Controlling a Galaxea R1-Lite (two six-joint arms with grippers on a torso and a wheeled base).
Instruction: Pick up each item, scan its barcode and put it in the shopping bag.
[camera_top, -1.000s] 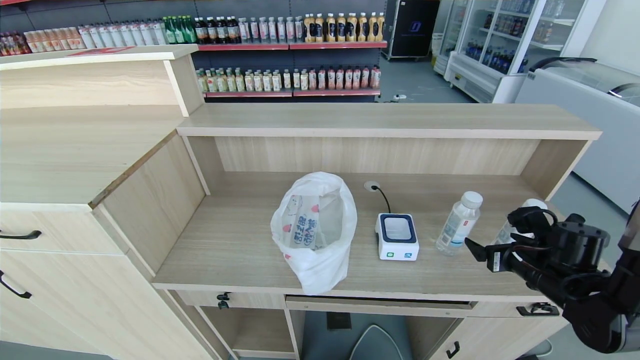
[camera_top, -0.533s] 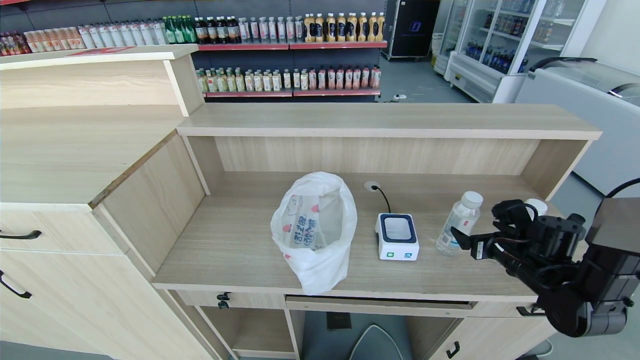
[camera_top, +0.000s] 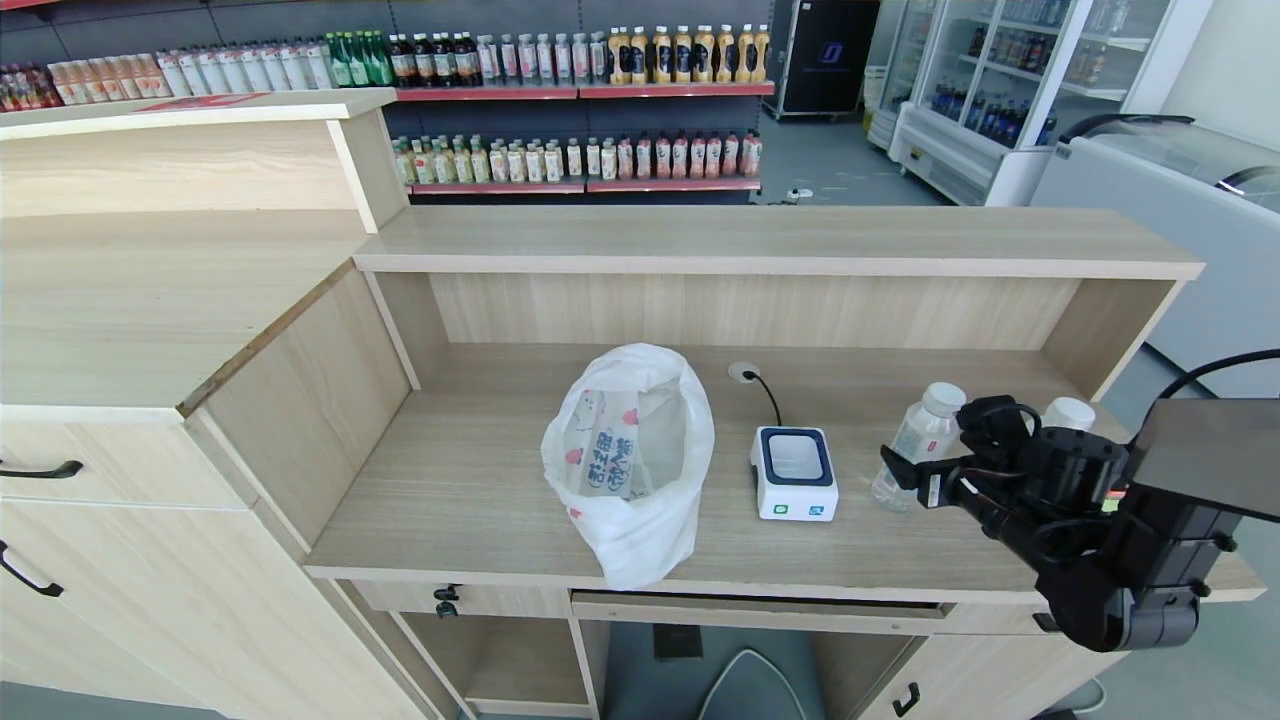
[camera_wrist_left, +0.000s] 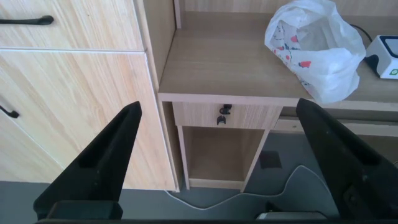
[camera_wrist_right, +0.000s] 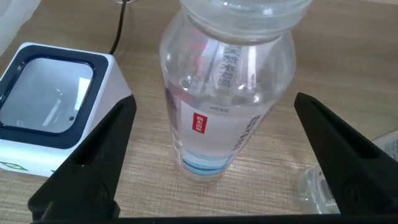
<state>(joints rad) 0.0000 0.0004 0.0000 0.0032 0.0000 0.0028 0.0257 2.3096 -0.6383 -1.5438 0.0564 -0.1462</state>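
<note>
Head view: a clear plastic water bottle with a white cap (camera_top: 920, 428) stands upright near the right end of the pale wooden table (camera_top: 480, 500), just to the right of a small white barcode scanner with a dark blue window frame (camera_top: 795, 472). A white plastic shopping bag (camera_top: 650, 530) sits open near the middle of the front edge, with a printed pattern on the plastic. A second white-capped bottle (camera_top: 1068, 412) stands further right, partly hidden by the arm. Over the last second the right hand (camera_top: 935, 440) has travelled in from the table's right front corner and now nears the first bottle, which has not shifted.

Left wrist view: the left hand (camera_wrist_left: 217, 106) is released, fingers spread wide, hanging low in front of the table's left front corner. The bag (camera_wrist_left: 317, 43) and scanner (camera_wrist_left: 385, 56) sit on the table above it.

Right wrist view: the right hand (camera_wrist_right: 214, 99) is released, its two dark fingers on either side of the bottle (camera_wrist_right: 227, 93) and apart from it; the scanner (camera_wrist_right: 53, 106) is just beside. The approach is still under way; clenching on the bottle seems the step after it, with scanning and bagging not yet done.
</note>
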